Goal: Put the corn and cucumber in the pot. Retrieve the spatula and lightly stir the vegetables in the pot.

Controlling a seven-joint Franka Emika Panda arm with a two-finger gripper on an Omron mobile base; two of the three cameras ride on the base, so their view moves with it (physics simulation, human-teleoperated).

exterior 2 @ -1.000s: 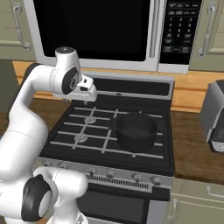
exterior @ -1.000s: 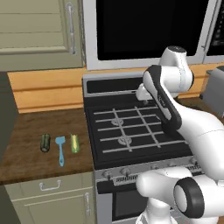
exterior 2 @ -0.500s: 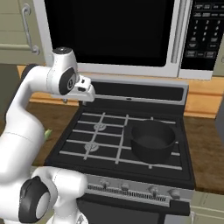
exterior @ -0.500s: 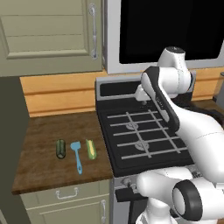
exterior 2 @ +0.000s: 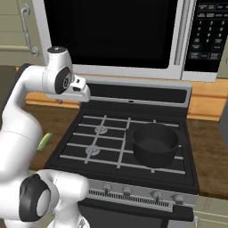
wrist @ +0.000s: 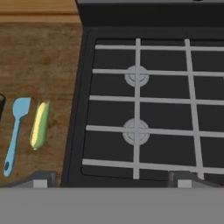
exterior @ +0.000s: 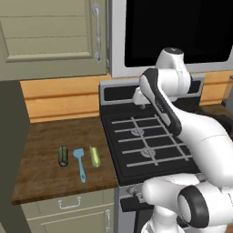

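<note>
The wooden counter (exterior: 50, 145) bears cucumber (exterior: 63, 156), spatula (exterior: 80, 163) and corn (exterior: 94, 156).

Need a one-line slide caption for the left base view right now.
Cucumber, spatula and corn lie side by side on the wooden counter left of the stove.

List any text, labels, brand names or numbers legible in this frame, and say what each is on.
No text can be read in any view.
Microwave keypad: rows of small white marks on the dark panel, too blurred to read.
Stove knobs: no markings can be made out.
Pot, corn, cucumber, spatula: no lettering.
</note>
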